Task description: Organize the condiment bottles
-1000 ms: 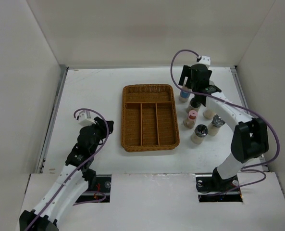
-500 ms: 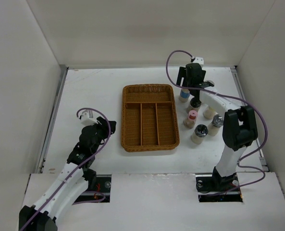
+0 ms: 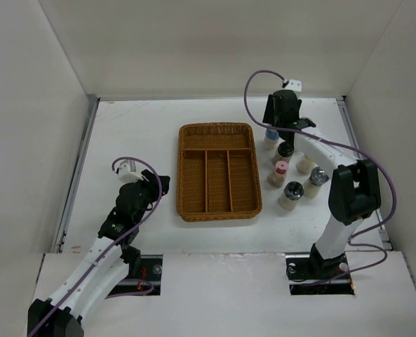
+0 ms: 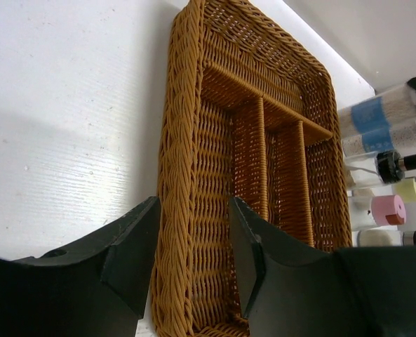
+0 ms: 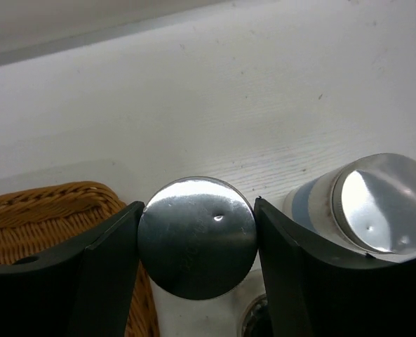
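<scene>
Our right gripper (image 5: 197, 235) reached in at a slant to the top of the upright blue-labelled bottle (image 5: 197, 242), just right of the wicker tray (image 5: 46, 210), with its fingers closed against both sides. The left gripper (image 4: 193, 239) sat well apart, jaws parted and empty.

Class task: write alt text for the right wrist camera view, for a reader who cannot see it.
Black jaws clasp both sides of a silver-capped bottle, seen from above. A blue-labelled bottle stands to its right, and a wicker tray corner shows lower left.

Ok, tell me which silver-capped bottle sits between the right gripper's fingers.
The bottle beside the wicker tray; the other silver-capped bottle stands outside the right gripper, farther from it.
</scene>
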`<action>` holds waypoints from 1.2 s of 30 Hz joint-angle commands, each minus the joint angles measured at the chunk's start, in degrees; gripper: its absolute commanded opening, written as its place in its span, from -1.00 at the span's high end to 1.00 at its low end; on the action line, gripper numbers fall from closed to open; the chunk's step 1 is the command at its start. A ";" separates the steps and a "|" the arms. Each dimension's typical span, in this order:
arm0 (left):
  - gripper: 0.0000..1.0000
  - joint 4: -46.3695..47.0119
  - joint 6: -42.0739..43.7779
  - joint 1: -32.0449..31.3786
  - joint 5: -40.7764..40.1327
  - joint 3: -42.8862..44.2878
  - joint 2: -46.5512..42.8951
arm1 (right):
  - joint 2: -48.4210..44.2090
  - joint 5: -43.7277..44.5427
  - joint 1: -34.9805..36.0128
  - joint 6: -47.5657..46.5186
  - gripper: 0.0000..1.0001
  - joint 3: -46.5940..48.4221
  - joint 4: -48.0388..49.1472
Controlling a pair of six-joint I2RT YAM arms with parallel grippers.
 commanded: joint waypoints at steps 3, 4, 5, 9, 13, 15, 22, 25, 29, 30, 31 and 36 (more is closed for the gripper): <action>0.15 2.94 -0.44 0.05 0.11 -0.67 -0.78 | -9.25 1.97 5.91 -3.31 0.04 3.88 10.63; 0.15 2.94 -0.62 0.05 0.03 -0.76 -0.87 | -8.64 1.53 7.40 -3.40 0.04 4.84 10.54; 0.15 2.85 -0.79 0.05 -0.06 -0.85 -0.87 | -7.94 0.92 8.90 -3.40 0.04 5.90 10.36; 0.15 2.32 -1.94 0.31 -0.15 -1.46 -1.22 | -2.67 -1.11 15.05 -3.40 0.04 11.61 10.10; 0.15 2.06 -2.55 -0.21 0.38 -1.99 -2.36 | 4.45 -1.37 19.19 -3.75 0.04 19.25 9.05; 0.15 1.71 -2.64 -0.56 0.55 -2.17 -2.89 | 7.96 -1.99 20.33 -3.66 0.04 22.77 8.08; 0.14 1.09 -2.99 -1.09 0.64 -2.96 -3.68 | 15.53 -3.31 23.85 -1.55 0.02 27.62 6.93; 0.14 1.09 -3.08 -1.18 0.64 -3.31 -3.77 | 17.55 -3.31 25.08 -1.11 0.02 27.79 6.85; 0.14 1.09 -3.17 -1.27 0.64 -3.57 -3.86 | 18.96 -3.40 26.40 -0.06 0.02 27.27 6.85; 0.13 1.09 -3.17 -1.27 0.64 -3.66 -3.94 | 19.14 -3.31 26.75 -0.06 0.01 27.00 6.93; 0.13 1.09 -3.17 -1.27 0.64 -3.66 -4.03 | 19.32 -3.22 27.02 0.03 -0.01 26.74 7.11; 0.13 1.09 -3.43 -1.27 0.64 -4.01 -4.38 | 19.23 -2.78 27.63 0.99 -0.05 25.42 7.29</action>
